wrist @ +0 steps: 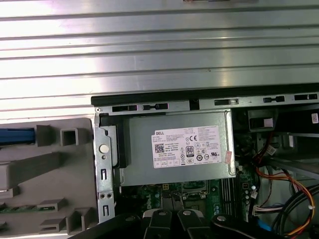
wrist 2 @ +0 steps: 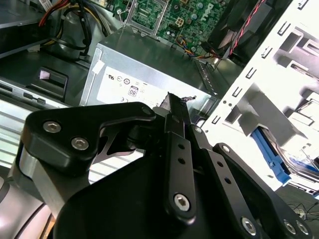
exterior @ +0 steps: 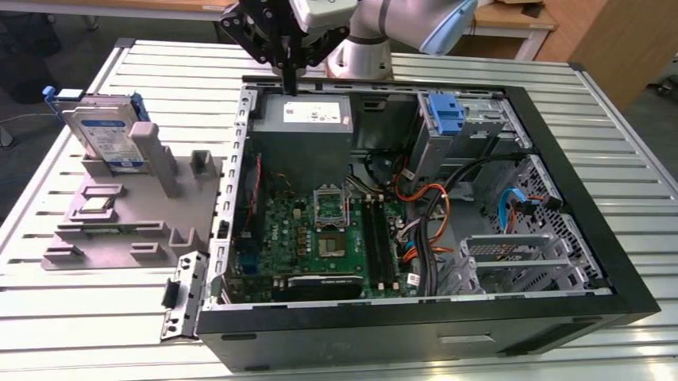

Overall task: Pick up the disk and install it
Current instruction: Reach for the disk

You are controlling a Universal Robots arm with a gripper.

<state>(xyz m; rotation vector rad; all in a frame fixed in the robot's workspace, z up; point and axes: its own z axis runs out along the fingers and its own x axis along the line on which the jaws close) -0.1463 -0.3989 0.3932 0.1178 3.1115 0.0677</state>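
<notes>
The disk (exterior: 106, 131) stands upright in a grey fixture (exterior: 127, 214) on the table, at the exterior view's left, with a blue-and-white label and blue side rails. One blue rail of the disk (wrist: 15, 135) shows at the edge of the first wrist view. My gripper (exterior: 288, 78) hangs over the back edge of the open computer case (exterior: 424, 198), right above the grey power supply box (exterior: 302, 119), well apart from the disk. Its black fingers (wrist 2: 173, 112) are pressed together with nothing between them. The power supply (wrist: 177, 149) lies directly under the gripper (wrist: 172, 219).
A bare blue bracket (exterior: 445, 111) sits in the drive bay at the case's back right. Orange and black cables (exterior: 434, 214) run to the right of the motherboard (exterior: 317, 238). A metal drive cage (exterior: 519, 262) stands at the front right. The slatted metal table (exterior: 593, 87) surrounds the case.
</notes>
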